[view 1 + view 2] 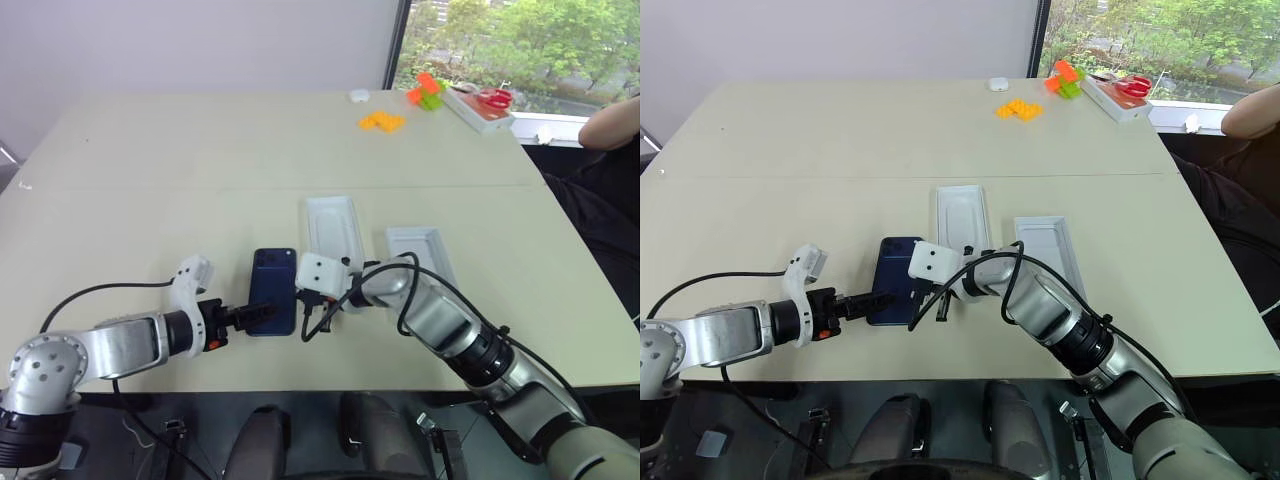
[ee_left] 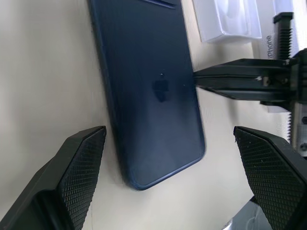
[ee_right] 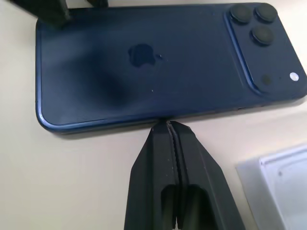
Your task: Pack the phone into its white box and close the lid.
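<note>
A: Where's the phone (image 1: pixel 273 291)?

B: Flat on the table (image 1: pixel 150 170), back up, camera cluster at the far end. The left gripper (image 2: pixel 168 177) sits at its near end with fingers (image 2: pixel 79 167) spread wide, one on each side of that end, neither touching it.

A: And the right gripper (image 3: pixel 165 125)?

B: Pressed together, tips right against the phone's long edge, clamping nothing.

A: The box?

B: Two white trays lie just right of the phone, one (image 1: pixel 334 234) nearer it, the other (image 1: pixel 420 253) further right. I can't tell which is the lid.
</note>
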